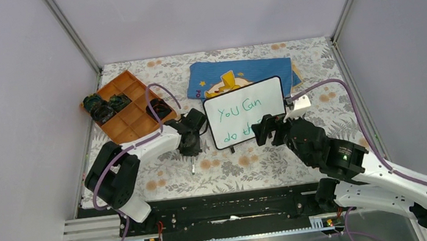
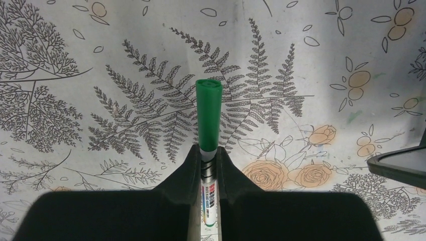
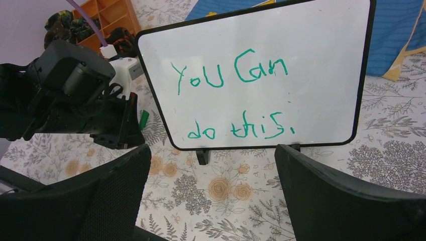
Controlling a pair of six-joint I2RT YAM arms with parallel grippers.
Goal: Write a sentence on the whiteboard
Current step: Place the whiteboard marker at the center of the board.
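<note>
Your orange divided tray [image 1: 131, 123] sits at the bench's [image 1: 235, 168] left rear, with dark parts [image 1: 102, 112] in four of its compartments. The whiteboard [image 1: 245, 112] stands upright mid-bench, in front of the blue cloth [image 1: 254, 69], and bears the sentence [image 3: 231, 100] "You Can do this." Left gripper [image 2: 208, 155] clamps a green marker [image 2: 208, 113]. Right gripper [image 1: 264, 131] is spread wide, holding nothing, just before the board.

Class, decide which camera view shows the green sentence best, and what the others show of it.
The right wrist view: the sentence reads large and whole, "You Can do this." The top external view shows it small, its second line partly hidden by the right hand. The left wrist view shows none of it.
</note>
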